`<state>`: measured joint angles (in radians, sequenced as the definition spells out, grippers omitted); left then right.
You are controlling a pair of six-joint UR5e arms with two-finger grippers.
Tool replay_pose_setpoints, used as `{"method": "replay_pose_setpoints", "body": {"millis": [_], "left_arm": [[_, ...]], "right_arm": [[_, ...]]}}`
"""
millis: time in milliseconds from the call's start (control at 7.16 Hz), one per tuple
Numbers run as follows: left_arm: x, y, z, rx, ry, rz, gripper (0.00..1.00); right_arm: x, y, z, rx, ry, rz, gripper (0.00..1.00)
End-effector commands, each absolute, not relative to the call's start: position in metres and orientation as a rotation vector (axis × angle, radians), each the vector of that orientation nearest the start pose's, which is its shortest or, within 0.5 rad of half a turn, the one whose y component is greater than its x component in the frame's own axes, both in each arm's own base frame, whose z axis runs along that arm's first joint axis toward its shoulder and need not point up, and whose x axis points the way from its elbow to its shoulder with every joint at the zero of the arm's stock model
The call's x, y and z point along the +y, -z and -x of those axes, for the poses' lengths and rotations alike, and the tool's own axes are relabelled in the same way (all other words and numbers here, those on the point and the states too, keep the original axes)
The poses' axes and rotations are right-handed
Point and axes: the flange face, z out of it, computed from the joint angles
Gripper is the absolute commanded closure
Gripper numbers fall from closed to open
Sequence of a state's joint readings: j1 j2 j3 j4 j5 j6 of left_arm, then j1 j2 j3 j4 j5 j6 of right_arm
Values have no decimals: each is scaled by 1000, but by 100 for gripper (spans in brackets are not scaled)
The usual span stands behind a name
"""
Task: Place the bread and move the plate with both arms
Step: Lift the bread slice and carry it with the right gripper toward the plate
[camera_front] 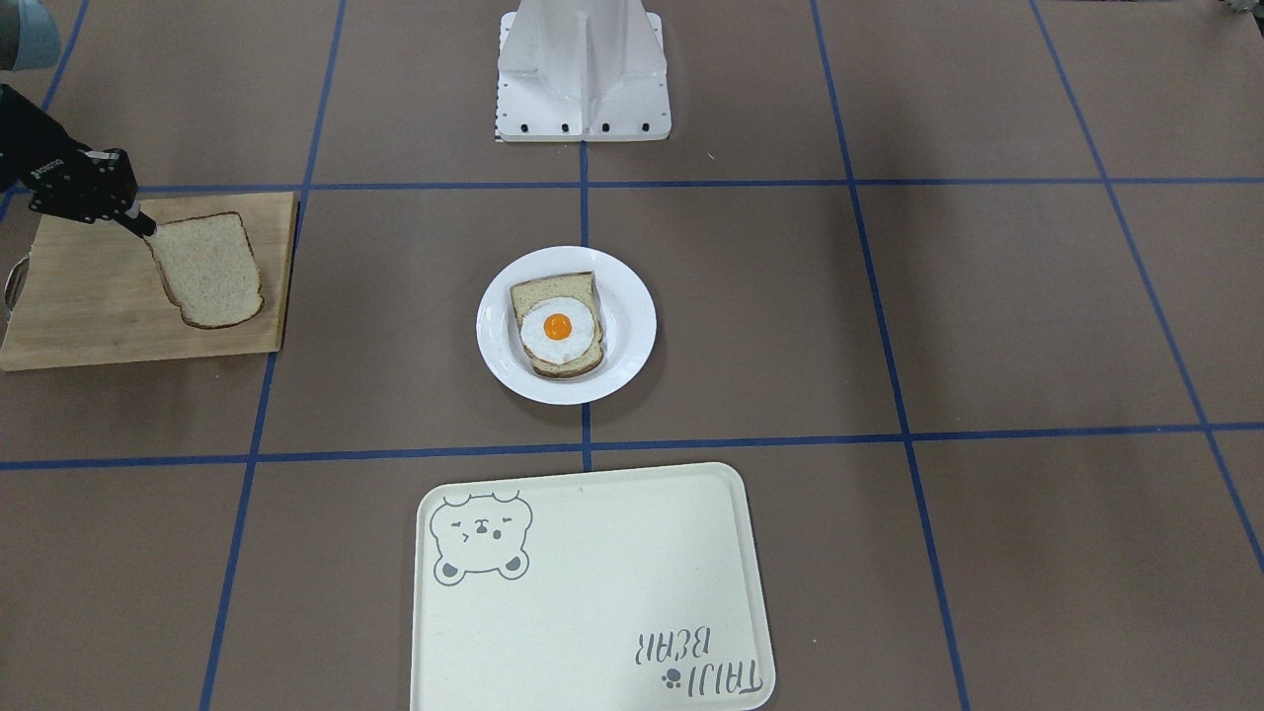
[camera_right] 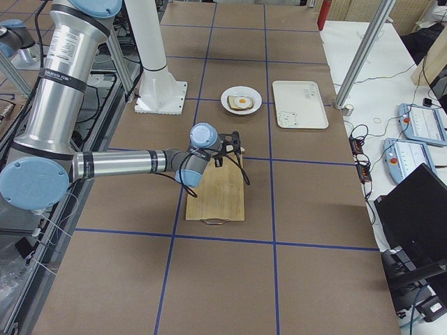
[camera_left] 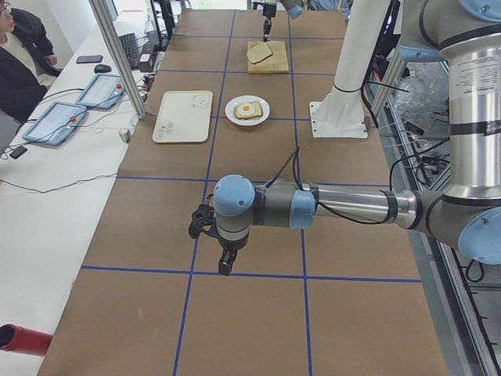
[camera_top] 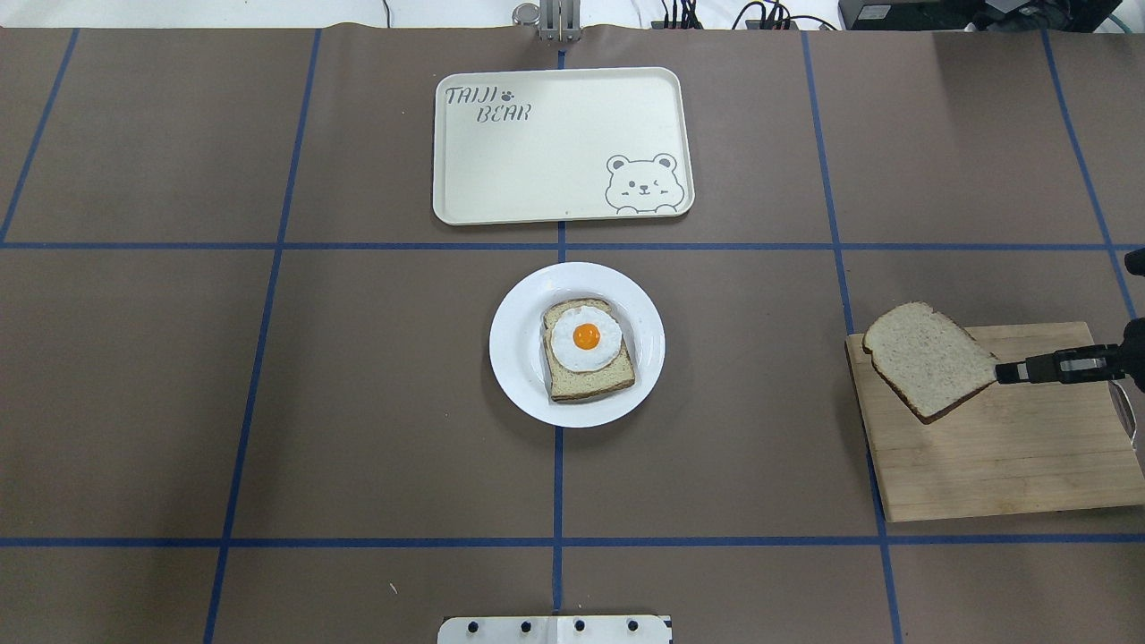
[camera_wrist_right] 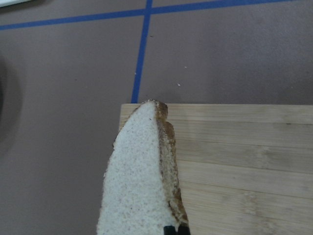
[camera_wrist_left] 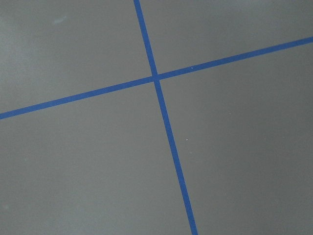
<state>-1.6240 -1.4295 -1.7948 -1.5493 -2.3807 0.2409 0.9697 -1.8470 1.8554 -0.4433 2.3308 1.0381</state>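
Observation:
The plain bread is pinched at one edge by my right gripper, which is shut on it and holds it tilted just above the wooden cutting board. The bread also shows in the front view and the right wrist view. The white plate sits at the table's middle, apart from both grippers, with an egg-topped slice on it. My left gripper shows only in the exterior left view, high over bare table far from the plate. I cannot tell whether it is open or shut.
A cream tray with a bear drawing lies beyond the plate. The cutting board lies at the table's right side. The white robot base stands behind the plate. Blue tape lines cross the brown table.

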Motion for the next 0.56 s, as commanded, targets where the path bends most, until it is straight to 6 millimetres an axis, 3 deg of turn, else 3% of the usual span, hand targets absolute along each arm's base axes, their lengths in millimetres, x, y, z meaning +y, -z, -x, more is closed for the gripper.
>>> {"method": "replay_pose_setpoints", "body": {"millis": [0,140,419], "left_arm": [[-431,-613,84,794,-202,-176,1],[-431,-614,84,794,-201,-175,1],[-430,-616,84,795,-198,-169,1]], "right_arm": [[-381,-470,175,-1293,67,-294,100],[-403,-436,194,-1346,5,-283,100],[-416,-373,281,-1395,-112,-317,100]]}}
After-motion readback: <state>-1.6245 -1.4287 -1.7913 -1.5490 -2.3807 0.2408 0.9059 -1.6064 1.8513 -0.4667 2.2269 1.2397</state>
